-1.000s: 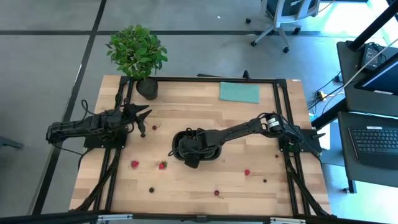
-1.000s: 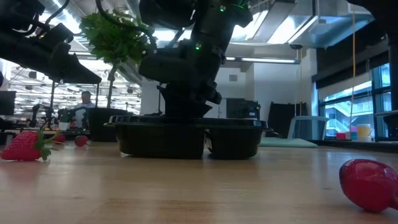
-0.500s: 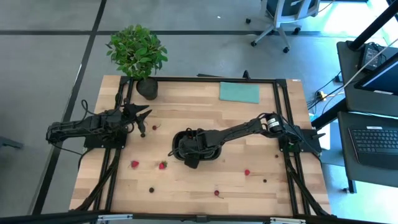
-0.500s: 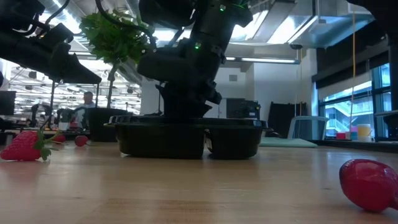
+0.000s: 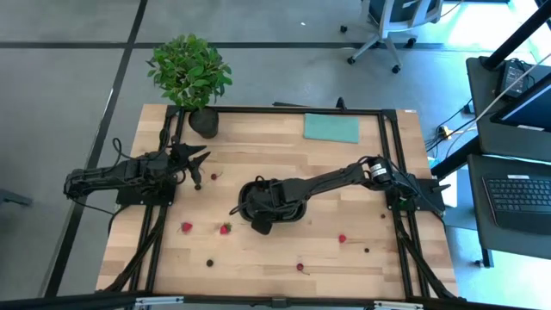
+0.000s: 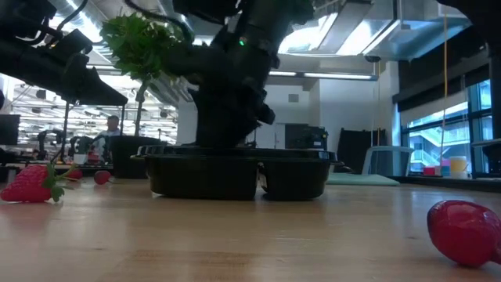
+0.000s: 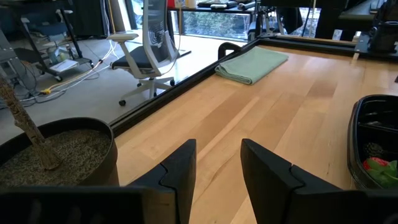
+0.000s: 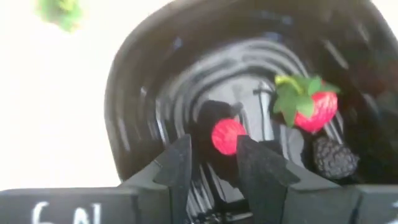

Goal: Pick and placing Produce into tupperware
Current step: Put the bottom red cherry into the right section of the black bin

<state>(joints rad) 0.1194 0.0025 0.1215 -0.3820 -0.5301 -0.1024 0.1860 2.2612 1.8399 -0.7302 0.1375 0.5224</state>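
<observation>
My right end effector hangs over the black tupperware, which sits near the middle of the tabletop. Its fingers stand a little apart with nothing pinched between them. Just past the tips, inside the tray, lie a small round red piece of Produce, a strawberry with a green top and a dark berry (which compartment they share I cannot tell).

My left end effector waits over the left side of the tabletop, near the potted plant at the far left corner. Its fingers are slightly spread and hold nothing.

More Produce is scattered on the bare wood: two red strawberries between the tray and the left edge, a dark berry nearer the front edge, another red piece toward the right front, and a red piece with a stem close to the front edge. A teal cloth lies flat by the far edge, well apart from the tray.
</observation>
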